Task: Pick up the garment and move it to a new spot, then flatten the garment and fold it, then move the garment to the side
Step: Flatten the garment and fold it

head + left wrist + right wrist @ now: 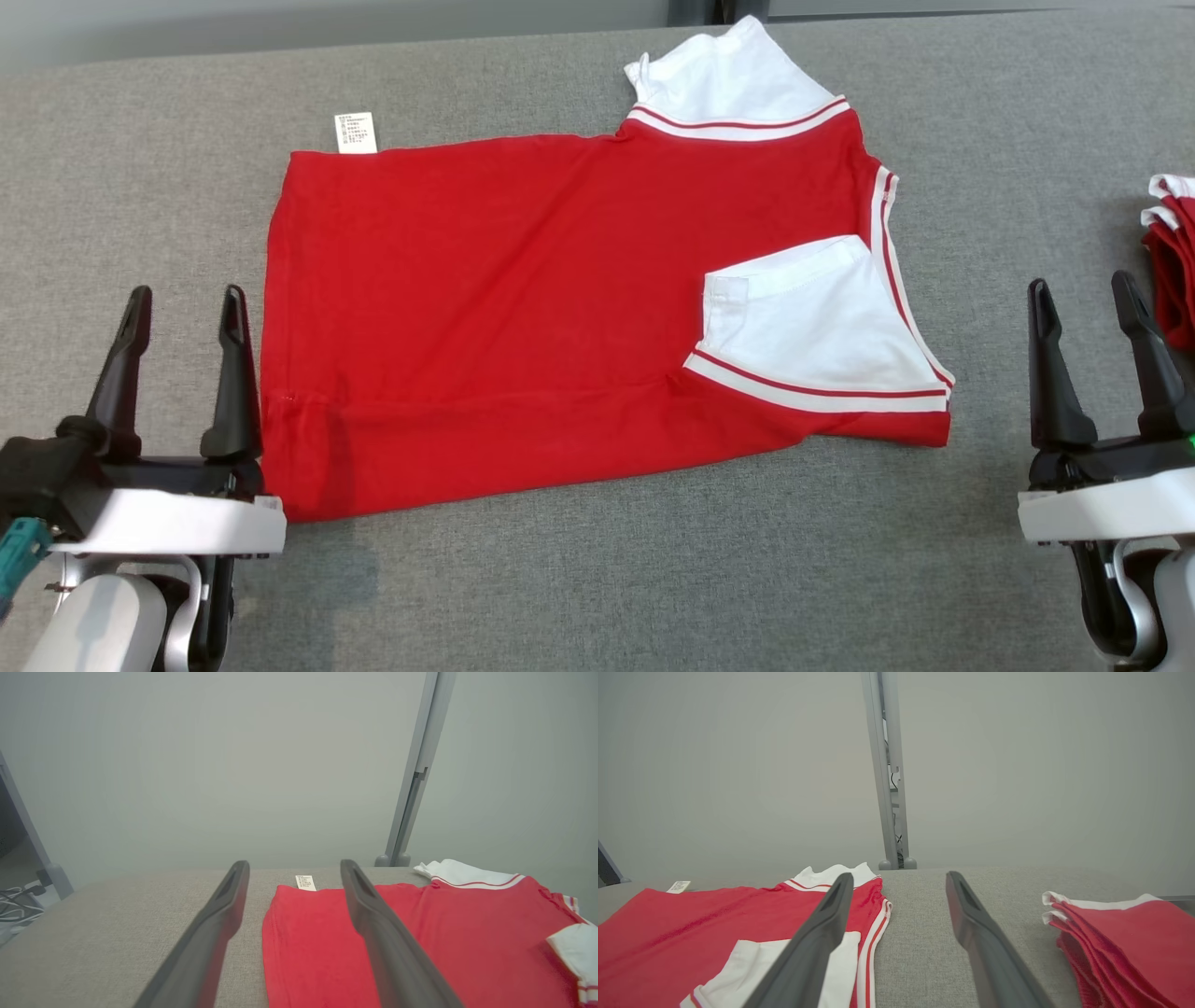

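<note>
Head view — garment (560, 317) lies flat, apparently partly folded, between left gripper (187, 299) and right gripper (1080, 285), both spread wide and empty — further folding and the side move remain.

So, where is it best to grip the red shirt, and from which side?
Probably the near hem corner of the red shirt, taken by the open left gripper coming in low from the robot's left. The shirt lies flat with its hem edge facing that gripper, so a finger can likely slide under the free corner.
</note>
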Robot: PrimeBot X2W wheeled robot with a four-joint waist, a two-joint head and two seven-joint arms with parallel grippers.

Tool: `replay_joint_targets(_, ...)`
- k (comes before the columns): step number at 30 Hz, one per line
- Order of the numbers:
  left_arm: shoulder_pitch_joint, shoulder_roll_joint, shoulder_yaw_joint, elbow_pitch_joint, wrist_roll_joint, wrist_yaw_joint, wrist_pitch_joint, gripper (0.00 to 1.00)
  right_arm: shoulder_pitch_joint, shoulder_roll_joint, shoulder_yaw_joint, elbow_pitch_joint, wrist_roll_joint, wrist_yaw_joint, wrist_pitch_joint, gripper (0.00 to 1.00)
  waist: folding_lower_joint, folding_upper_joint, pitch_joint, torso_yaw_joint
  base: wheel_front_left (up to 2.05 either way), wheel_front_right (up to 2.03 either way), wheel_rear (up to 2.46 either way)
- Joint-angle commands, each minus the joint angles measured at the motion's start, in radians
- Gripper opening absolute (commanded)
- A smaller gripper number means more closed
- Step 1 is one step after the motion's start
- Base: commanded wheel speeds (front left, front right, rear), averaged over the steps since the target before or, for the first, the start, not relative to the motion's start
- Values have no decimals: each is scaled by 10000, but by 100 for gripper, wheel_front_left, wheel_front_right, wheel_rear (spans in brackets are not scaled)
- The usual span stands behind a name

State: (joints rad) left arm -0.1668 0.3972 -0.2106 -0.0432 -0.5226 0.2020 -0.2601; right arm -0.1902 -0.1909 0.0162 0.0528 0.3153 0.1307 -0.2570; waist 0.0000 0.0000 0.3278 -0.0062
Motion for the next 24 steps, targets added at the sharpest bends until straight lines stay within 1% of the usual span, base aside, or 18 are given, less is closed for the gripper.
replay_joint_targets(1, 119, 42, 27, 73, 191, -94, -35, 100, 119, -14, -19, 5, -121, 1, 20, 100, 0, 0, -43, 24, 0, 0, 0)
replay_joint_targets(4, 130, -20, 100, 154, 430, -347, -38, 100, 269, 69, -88, -1, -334, 1, 84, 100, 0, 0, -122, 77, 0, 0, 0)
replay_joint_targets(6, 175, -179, 227, 167, 587, -520, -40, 100, 358, 134, -149, -15, -414, 1, 139, 100, 0, 0, -193, 124, 0, 0, 0)
replay_joint_targets(12, 329, -424, 419, 476, 737, -902, -40, 100, 445, 177, -99, 52, -436, 1, 270, 100, 0, 0, -322, 154, 0, 0, 0)
replay_joint_targets(19, 419, -525, 232, 938, 883, -1076, -21, 100, 344, -8, 186, 205, -341, 1, 485, 100, 0, 0, -267, 164, 0, 0, 0)
replay_joint_targets(24, 591, -604, 48, 1350, 711, -1163, 210, 100, 464, -119, 549, 544, -240, 1, 763, 100, 0, 0, -152, 160, 0, 0, 0)
